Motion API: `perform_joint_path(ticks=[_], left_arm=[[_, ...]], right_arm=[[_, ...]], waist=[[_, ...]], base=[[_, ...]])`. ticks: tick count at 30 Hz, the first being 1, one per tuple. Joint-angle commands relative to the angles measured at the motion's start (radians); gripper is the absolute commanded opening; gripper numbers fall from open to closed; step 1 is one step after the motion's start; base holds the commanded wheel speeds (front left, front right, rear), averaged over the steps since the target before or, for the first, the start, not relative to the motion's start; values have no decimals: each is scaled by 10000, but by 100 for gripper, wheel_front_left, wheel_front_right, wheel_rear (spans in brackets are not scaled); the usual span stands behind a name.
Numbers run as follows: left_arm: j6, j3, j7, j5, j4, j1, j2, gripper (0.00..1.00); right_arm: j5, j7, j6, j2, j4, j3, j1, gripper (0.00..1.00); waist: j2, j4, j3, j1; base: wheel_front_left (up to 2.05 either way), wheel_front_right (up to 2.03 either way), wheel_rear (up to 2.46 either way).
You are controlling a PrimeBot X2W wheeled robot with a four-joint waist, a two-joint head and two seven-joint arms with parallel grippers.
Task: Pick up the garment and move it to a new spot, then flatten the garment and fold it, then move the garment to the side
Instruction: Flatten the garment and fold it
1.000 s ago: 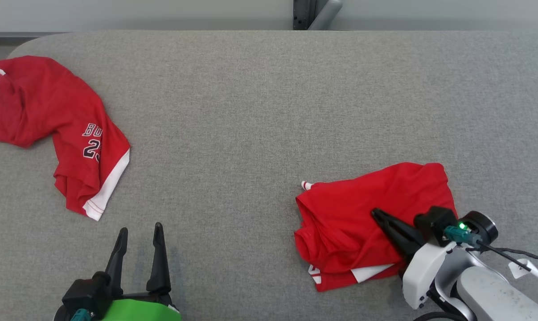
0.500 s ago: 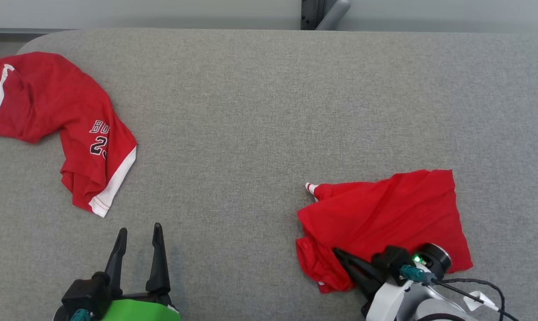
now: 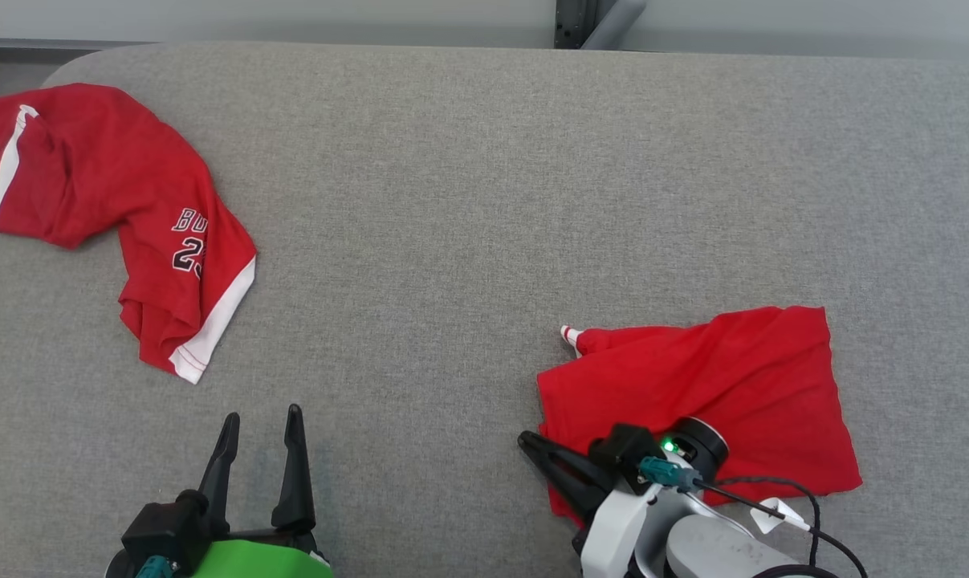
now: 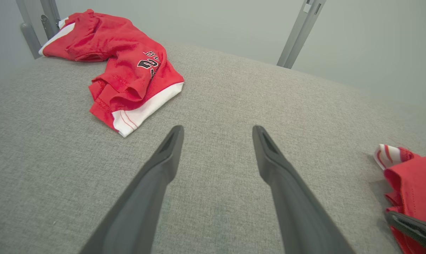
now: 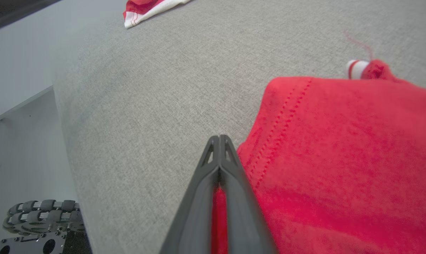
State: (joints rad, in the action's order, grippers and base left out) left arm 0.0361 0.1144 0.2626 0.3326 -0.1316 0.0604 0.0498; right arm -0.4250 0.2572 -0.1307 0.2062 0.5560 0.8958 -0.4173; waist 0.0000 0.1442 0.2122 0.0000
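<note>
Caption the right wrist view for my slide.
Shut right gripper pinching the edge of a red garment on a grey table.

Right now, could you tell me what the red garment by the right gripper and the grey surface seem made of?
The red garment: thin matte knit, probably jersey; a dotted stitch line and soft creases show. The grey surface: matte heathered woven cloth, apparently; fine weave texture.

We saw a table [image 3: 484,201] covered in grey woven cloth, its far left corner rounded. A red garment [image 3: 733,377] lay partly folded at its near right. A crumpled red jersey [image 3: 131,209] with white trim and black numerals lay at the far left, well apart from it.
</note>
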Motion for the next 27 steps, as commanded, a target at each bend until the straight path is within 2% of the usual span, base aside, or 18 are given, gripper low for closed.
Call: perform_joint_path(ticks=[1,5,9,13,20,27], left_arm=[[-27,-26,25,89,-5,-61,18,100],[-92,-40,25,139,54,5,18,100],[-112,-144,25,149,98,173,18,100],[-157,-244,25,196,153,309,18,100],[-190,-221,25,239,325,444,16,100],[-233,-3,24,323,247,480,18,100]], right_arm=[[-61,82,1,-159,-5,118,-124,0],[107,83,5,-18,-428,163,-106,0],[424,86,5,566,-1406,-133,377,0],[674,88,5,1193,-2517,-1169,1207,0],[1434,-110,6,1931,-3911,-3719,3206,0],[1774,-164,5,1685,-4188,-4926,4482,0]], waist=[[0,22,8,0],[0,29,-7,0],[0,-41,-108,0],[0,-154,-298,0],[0,-361,-518,0],[0,-272,-731,0]], base=[[0,0,0],[0,0,0],[0,0,0],[0,0,0],[0,0,0],[0,0,0]])
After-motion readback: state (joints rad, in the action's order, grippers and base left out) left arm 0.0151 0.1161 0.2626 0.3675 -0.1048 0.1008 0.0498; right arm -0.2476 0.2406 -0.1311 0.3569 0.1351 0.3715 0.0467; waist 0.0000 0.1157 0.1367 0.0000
